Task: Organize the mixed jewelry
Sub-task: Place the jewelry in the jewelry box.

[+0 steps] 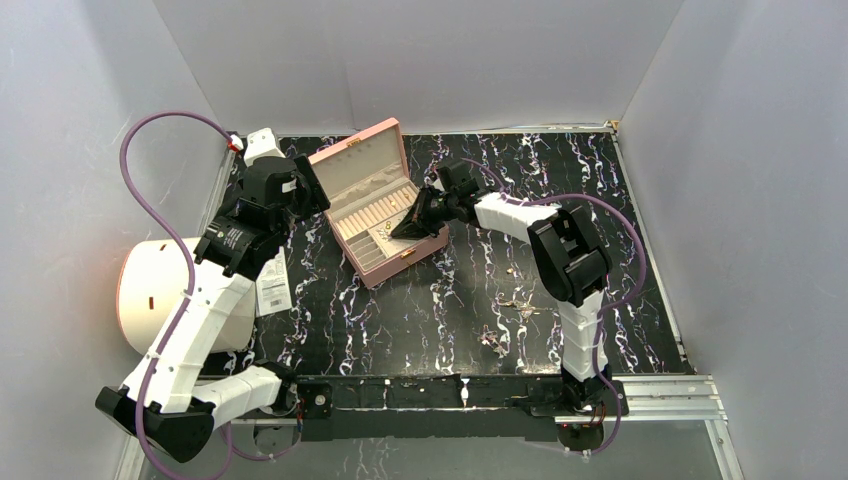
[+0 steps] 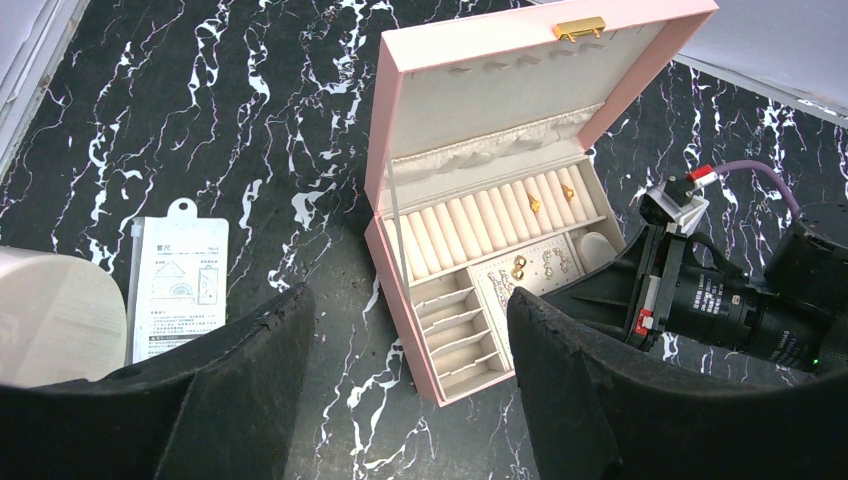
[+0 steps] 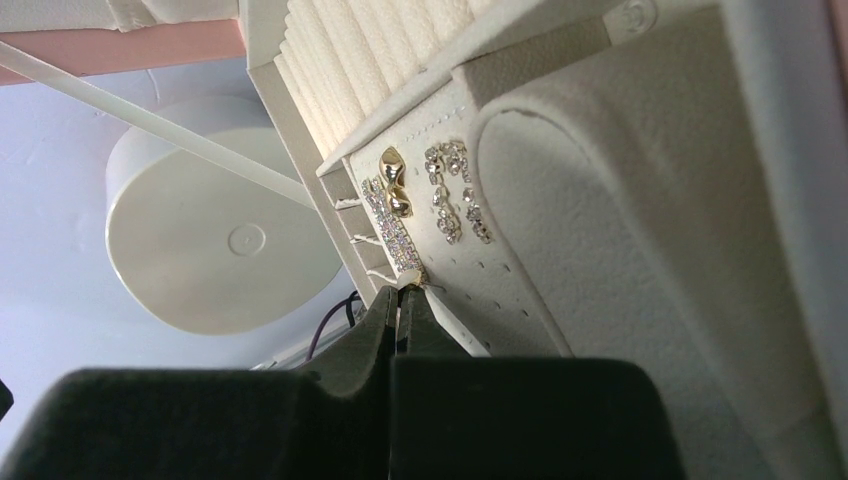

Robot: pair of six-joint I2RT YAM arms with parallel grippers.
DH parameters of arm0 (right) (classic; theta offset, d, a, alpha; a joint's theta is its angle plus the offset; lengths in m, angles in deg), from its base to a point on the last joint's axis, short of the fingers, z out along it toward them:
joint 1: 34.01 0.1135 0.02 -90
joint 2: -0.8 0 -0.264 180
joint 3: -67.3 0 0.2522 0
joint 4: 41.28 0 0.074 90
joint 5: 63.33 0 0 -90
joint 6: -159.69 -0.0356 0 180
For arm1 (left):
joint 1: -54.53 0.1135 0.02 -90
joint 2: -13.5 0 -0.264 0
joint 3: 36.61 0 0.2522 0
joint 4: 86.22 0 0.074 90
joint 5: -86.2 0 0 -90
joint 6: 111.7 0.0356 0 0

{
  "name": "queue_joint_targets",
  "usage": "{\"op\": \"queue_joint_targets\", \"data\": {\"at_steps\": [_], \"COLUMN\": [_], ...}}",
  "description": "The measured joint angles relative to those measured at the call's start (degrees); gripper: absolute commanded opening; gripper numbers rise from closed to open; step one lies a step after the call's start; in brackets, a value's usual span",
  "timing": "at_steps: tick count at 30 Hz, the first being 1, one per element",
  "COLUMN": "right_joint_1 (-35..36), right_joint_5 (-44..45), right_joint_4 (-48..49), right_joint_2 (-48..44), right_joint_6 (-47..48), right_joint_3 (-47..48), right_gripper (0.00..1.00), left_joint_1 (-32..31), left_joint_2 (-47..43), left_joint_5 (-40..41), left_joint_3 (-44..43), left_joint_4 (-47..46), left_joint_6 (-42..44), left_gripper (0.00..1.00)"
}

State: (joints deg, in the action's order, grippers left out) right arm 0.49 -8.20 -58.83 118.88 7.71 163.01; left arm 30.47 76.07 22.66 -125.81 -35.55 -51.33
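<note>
Overhead, the right arm stretches left across the black marbled bench point(image 1: 420, 330), its gripper point(image 1: 413, 222) dipped into an open pink box point(image 1: 405, 258). Its fingers are pressed together, tips at the end of a sparkly strip earring point(image 3: 392, 228); whether they pinch it is unclear. The left gripper point(image 2: 410, 300) hovers above the box, spread wide and empty. Inside, gold pieces point(image 2: 535, 204) sit between cream rolls. More jewelry point(image 1: 490, 338) lies loose on the bench.
</note>
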Motion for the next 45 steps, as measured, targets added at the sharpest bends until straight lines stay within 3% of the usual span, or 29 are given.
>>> {"op": "queue_joint_targets", "data": {"at_steps": [9, 23, 45], "right_joint_1": [-0.2, -1.4, -1.7], "right_joint_5": [0.8, 1.6, 2.8], "right_joint_4": [0.2, 0.9, -1.1], "right_joint_2": [-0.8, -2.4, -3.9], "right_joint_6": [-1.5, -3.0, 0.5], "right_joint_3": [-1.0, -3.2, -3.7], "right_gripper": [0.09, 0.27, 0.26], "left_joint_1": [0.0, 0.0, 0.0], "left_joint_2": [0.0, -0.1, -0.2], "left_joint_5": [0.0, 0.0, -0.1], "left_joint_3": [0.0, 0.0, 0.1], "left_joint_4": [0.0, 0.0, 0.0], "left_joint_6": [0.0, 0.0, 0.0], "left_gripper": [0.68, 0.68, 0.68]}}
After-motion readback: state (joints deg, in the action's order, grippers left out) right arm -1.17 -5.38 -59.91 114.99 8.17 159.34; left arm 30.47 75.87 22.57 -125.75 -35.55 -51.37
